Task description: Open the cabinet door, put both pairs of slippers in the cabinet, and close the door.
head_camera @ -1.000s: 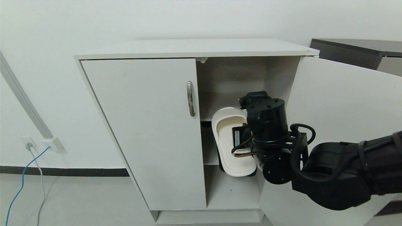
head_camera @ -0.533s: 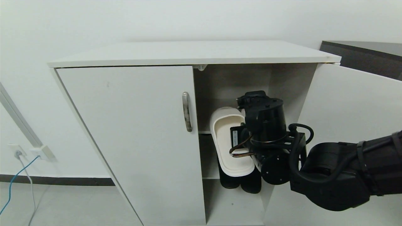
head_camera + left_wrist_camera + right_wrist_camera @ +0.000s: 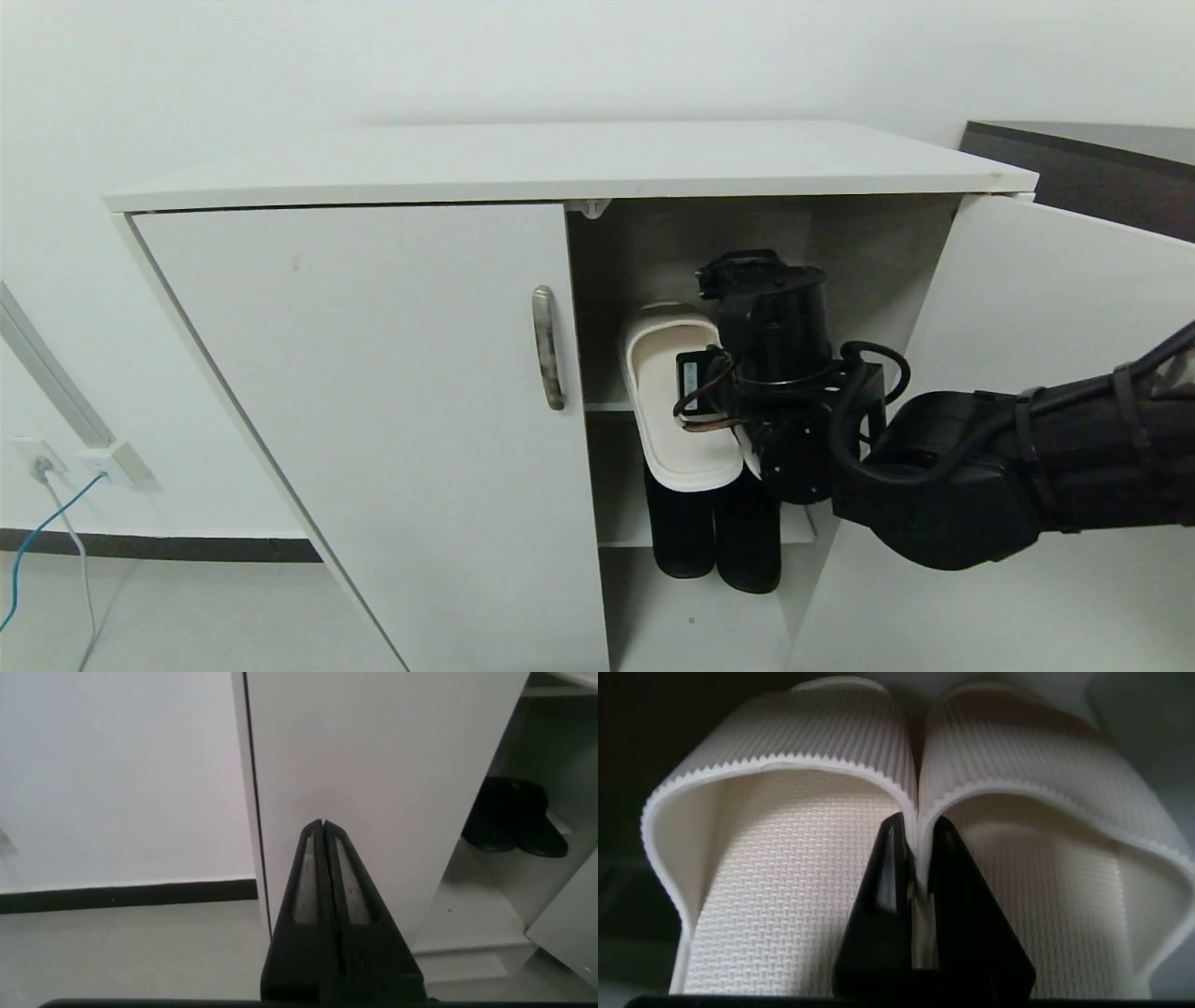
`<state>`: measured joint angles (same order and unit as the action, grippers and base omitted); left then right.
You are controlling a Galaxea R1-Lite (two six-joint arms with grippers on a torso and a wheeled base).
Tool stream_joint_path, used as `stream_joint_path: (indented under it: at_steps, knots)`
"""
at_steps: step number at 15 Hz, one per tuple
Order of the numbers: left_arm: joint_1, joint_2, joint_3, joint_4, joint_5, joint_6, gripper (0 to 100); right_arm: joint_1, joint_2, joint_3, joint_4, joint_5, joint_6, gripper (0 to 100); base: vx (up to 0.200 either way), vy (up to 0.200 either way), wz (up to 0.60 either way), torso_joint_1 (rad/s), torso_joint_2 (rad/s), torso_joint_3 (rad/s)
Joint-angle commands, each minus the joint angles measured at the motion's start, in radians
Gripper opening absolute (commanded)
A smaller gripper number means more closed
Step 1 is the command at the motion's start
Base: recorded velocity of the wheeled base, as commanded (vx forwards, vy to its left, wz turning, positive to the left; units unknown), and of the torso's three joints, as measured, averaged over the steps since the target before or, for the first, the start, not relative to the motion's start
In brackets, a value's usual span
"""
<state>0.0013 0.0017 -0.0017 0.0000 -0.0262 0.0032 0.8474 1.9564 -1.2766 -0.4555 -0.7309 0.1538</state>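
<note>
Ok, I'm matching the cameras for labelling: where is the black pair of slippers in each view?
Head view: the black slippers stand low in the open compartment, under the white slippers.
Left wrist view: the black slippers sit inside the opening, just past the edge of the closed door.
Right wrist view: not in it.
Shared landmark: the closed door, in the head and left wrist views.

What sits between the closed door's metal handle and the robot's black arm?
The white slippers, pinched together in the right gripper; the head view shows them right of the handle.
</note>
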Motion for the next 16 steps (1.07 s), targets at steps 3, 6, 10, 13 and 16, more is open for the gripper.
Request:
stream_joint_path:
  at_steps: [3,6,10,13,16]
  knots:
    - [0.000,0.000,0.000,0.000,0.000,0.000,0,-0.048,0.107,-0.194,0.109,0.031,0.015,0,0.000,0.000,0.00,0.000,0.00,0.000]
    - [0.000,0.000,0.000,0.000,0.000,0.000,0,-0.070,0.151,-0.294,0.173,0.031,0.021,0,0.000,0.000,0.00,0.000,0.00,0.000]
    - [0.000,0.000,0.000,0.000,0.002,0.000,0,-0.108,0.223,-0.448,0.255,0.033,0.047,0,0.000,0.000,0.00,0.000,0.00,0.000]
    - [0.002,0.000,0.000,0.000,0.002,0.000,0,-0.123,0.237,-0.501,0.321,0.080,0.085,0,0.000,0.000,0.00,0.000,0.00,0.000]
    - [0.002,0.000,0.000,0.000,0.014,0.000,0,-0.140,0.266,-0.541,0.330,0.080,0.085,0,0.000,0.000,0.00,0.000,0.00,0.000]
